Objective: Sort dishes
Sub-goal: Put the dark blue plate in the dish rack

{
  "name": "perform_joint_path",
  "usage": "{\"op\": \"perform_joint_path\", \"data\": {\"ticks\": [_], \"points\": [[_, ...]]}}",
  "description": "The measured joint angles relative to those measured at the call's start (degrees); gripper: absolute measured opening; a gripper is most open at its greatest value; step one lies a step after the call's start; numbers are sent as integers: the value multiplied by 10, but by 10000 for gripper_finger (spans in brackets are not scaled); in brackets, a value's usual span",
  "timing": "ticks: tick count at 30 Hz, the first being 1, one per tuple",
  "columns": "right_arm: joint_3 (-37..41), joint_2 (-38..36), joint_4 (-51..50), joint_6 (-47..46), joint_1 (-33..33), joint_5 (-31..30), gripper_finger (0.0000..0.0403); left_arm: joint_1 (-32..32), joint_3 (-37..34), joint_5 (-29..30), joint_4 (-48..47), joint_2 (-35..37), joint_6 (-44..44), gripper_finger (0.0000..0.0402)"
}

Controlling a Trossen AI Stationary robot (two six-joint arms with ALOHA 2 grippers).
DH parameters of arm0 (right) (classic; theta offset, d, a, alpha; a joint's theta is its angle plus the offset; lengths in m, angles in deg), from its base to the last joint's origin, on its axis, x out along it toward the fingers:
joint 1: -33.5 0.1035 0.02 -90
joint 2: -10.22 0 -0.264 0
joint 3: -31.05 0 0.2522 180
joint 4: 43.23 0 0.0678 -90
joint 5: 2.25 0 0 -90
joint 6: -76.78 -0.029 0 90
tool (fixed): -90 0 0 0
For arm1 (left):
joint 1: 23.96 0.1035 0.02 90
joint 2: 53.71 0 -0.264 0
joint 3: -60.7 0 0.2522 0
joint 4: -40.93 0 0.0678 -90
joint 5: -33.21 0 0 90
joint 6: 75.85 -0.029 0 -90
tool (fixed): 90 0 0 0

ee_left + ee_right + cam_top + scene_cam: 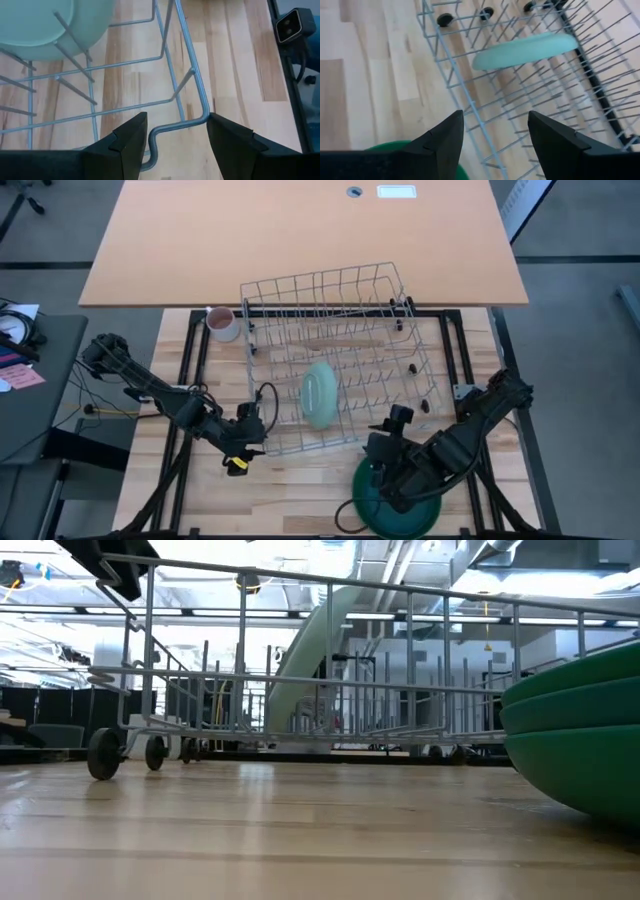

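Note:
A pale mint plate (320,393) stands on edge between the tines of the wire dish rack (340,290); it also shows in the right wrist view (525,50). Dark green plates (398,508) lie stacked on the table at the near right (580,730). My right gripper (385,460) hovers open above the stack's far edge, pointing toward the rack, with nothing between its fingers (495,135). My left gripper (247,438) is open at the rack's near left corner. In its wrist view, the rack's rim wire (192,87) runs below the gap between its fingers (176,132).
A small pinkish-white mug (222,323) stands by the rack's far left corner. The rack rests on small black wheels (103,753). Bare wooden tabletop (290,490) lies along the near edge, left of the green stack. A larger brown table (300,230) stands beyond.

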Motion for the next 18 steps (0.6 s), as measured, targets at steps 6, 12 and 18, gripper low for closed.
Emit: {"op": "perform_joint_path", "data": {"ticks": [6,12,18], "points": [[0,0,-1,-31,4,73,209,-13,0,5,-16,5,6,199],[0,0,-38,-57,13,191,190,-25,1,7,-34,32,9,199],[0,0,-80,-158,31,204,176,-42,1,27,-78,63,43,199]]}}
